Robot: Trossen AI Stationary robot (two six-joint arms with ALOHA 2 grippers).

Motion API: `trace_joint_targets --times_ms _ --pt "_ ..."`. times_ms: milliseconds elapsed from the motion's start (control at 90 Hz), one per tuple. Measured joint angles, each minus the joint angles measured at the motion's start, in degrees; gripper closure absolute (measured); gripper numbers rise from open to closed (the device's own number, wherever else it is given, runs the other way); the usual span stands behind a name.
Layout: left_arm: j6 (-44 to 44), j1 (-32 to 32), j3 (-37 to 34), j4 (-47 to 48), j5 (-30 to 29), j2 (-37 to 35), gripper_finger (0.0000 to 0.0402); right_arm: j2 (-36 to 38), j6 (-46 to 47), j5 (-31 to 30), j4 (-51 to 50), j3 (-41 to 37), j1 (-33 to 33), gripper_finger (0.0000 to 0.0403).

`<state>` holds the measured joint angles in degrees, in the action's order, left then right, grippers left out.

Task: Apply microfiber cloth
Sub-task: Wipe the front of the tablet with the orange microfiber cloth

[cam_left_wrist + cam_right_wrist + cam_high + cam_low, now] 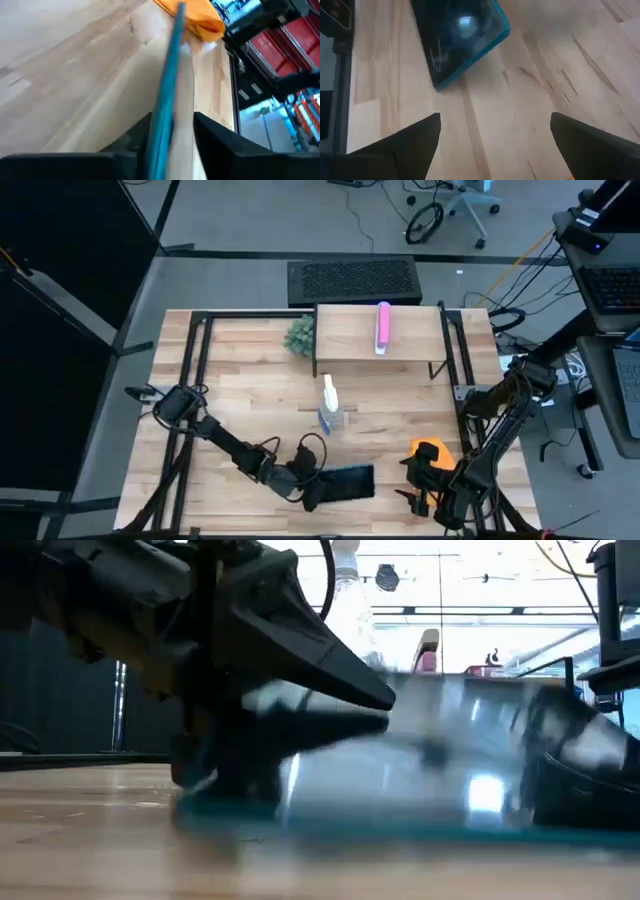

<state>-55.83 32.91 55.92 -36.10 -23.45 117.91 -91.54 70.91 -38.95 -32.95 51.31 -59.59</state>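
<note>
The dark tablet with a teal rim (350, 482) is near the table's front edge, and my left gripper (313, 486) is shut on its left end. In the low view the tablet's glossy screen (440, 765) rises tilted from the table. The orange microfiber cloth (429, 451) lies bunched on the table to the tablet's right and also shows in the left wrist view (197, 17). My right gripper (414, 483) hovers open beside the cloth, facing the tablet (462, 35), with only bare wood between its fingers. My left gripper pinches the tablet across its thickness at its left end (162, 132), one finger (132, 142) on each face. The fingers come level from the table's left and lie along the tablet. The tablet's teal lower edge (400, 825) rests on the table, its screen tilted up.
A spray bottle (330, 404) stands mid-table. On a raised wooden shelf (350, 340) at the back lies a pink bar (382, 328), with a small green plant (299, 335) at its left. Black frame rails (196, 380) run along both sides. Bare wood lies at the front left.
</note>
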Motion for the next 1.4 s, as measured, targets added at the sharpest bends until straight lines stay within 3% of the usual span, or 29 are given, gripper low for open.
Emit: trace_joint_targets --times_ms 244,478,767,1000,1167,1400 --pt "6.92 0.00 0.00 1.59 7.96 0.00 0.0187 -0.01 0.02 0.28 -0.24 0.00 0.00 0.0048" --pt "8.46 0.27 -0.03 4.56 7.88 -0.61 0.0185 0.14 -0.69 0.60 -0.85 0.21 0.00 0.0048" --pt "10.95 4.52 3.04 8.21 0.15 -6.32 0.0225 2.60 -2.62 5.65 -10.01 2.51 0.17 0.0056" --pt "10.08 7.49 18.81 30.84 -2.50 -1.25 0.0289 2.79 -2.72 6.00 -11.35 2.51 0.31 0.0064" --pt "9.55 7.80 25.09 33.71 -1.68 3.82 0.0340 2.49 -8.67 3.13 -2.48 2.51 0.31 0.0064" --pt "8.28 8.00 26.05 34.22 -0.96 7.77 0.0384 -1.08 -17.08 1.51 7.67 2.51 2.70 0.0064"
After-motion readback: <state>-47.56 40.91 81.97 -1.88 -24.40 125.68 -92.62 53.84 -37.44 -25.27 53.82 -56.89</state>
